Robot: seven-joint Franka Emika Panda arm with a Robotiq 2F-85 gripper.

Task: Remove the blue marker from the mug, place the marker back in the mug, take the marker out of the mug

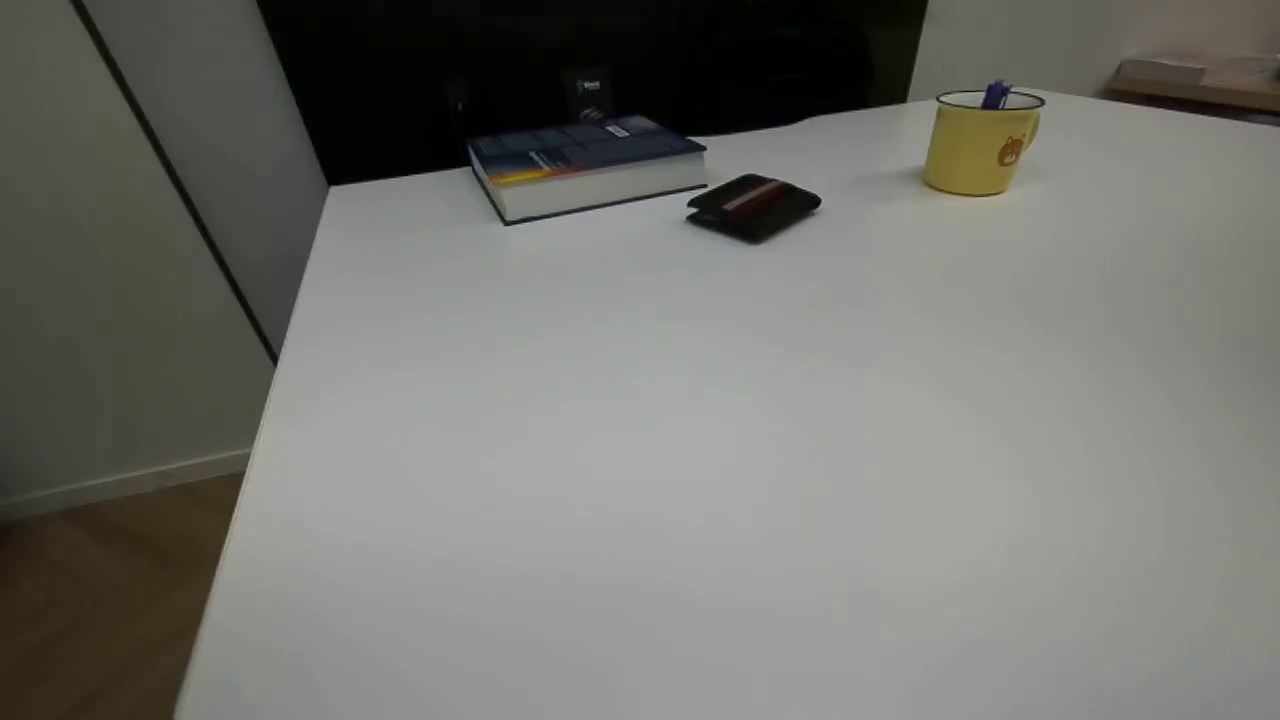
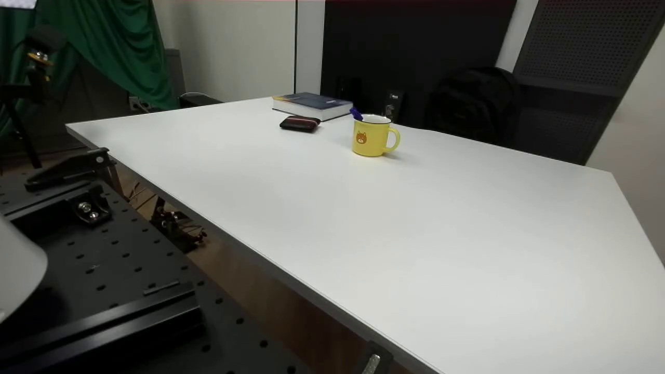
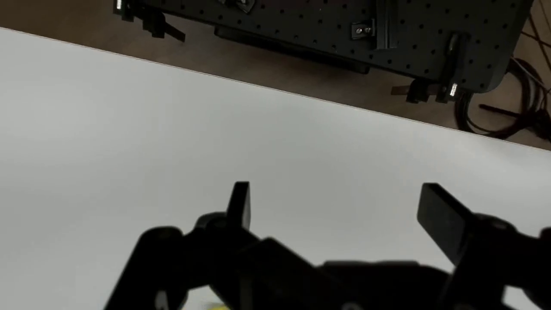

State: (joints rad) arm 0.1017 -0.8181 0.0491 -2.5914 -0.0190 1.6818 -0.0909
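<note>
Marker point(image 2: 356, 114) is sitting in the mug point(image 2: 369, 141), and in both exterior views we can see its dark blue end poking up past the rim, tilted over. The lower part's hidden behind the mug's wall, so we can't say how it rests down there. The mug itself, yellow with a brown bear face, stands upright on the white tabletop point(image 1: 640, 450), a bit in from the far edge.

We've also got a book point(image 1: 590, 165) lying flat right by that same far edge, near a corner, blue cover up. The wallet point(image 1: 755, 207) lies just beside it, and in an exterior view it comes between the book and the mug.

As for the gripper point(image 3: 337, 200), the wrist view gives us a good look: it's released, jaws spread wide, with bare white tabletop showing between them. It hangs over the tabletop, but we can't tell how high up. Past the tabletop's edge we see a black plate point(image 3: 292, 26) full of holes, plus some cables point(image 3: 533, 116) near its corner. We also spot a blurry scrap of yellow point(image 3: 218, 307) at the bottom, mostly covered by the gripper; too little shows for us to name it.
</note>
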